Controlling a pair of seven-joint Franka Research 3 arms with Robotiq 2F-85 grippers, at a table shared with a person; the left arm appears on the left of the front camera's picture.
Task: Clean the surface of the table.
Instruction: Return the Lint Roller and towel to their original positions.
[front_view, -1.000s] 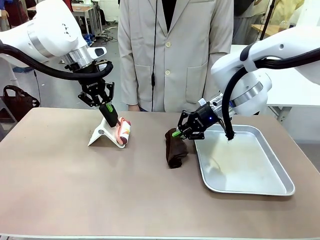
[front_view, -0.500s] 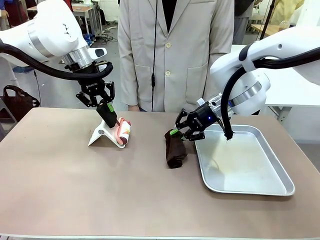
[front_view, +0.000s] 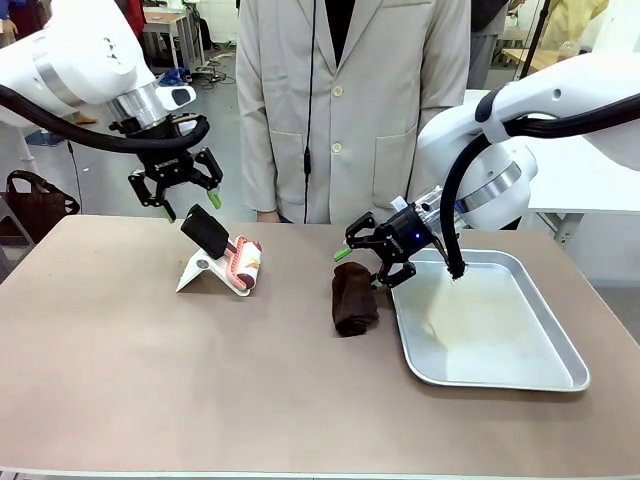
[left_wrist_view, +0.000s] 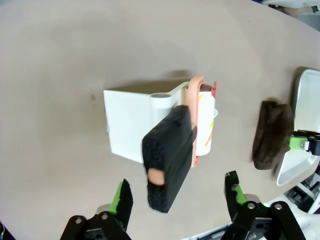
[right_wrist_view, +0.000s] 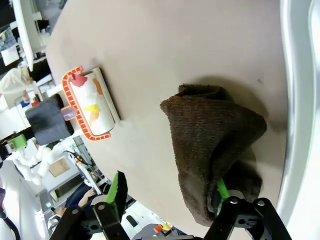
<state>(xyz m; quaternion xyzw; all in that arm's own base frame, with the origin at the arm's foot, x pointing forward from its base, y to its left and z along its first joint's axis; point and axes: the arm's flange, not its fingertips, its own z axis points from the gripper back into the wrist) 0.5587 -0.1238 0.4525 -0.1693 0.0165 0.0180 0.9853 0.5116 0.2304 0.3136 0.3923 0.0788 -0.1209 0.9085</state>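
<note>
Front view: left gripper (front_view: 184, 196) spread wide, empty, above lint roller (front_view: 231, 258) on table (front_view: 150, 370); right gripper (front_view: 372, 262) parted, empty, right of roller, just above brown cloth (front_view: 353, 298).

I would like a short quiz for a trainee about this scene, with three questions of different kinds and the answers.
1. True or false: the left gripper holds the lint roller by its black handle.
2. Which lies nearest the right gripper? A) lint roller B) brown cloth C) a sponge
3. Fill in: the metal tray rests on the ____.

Key: 1. False; both grippers are open and the roller rests on its white stand. 2. B. 3. table.
</note>
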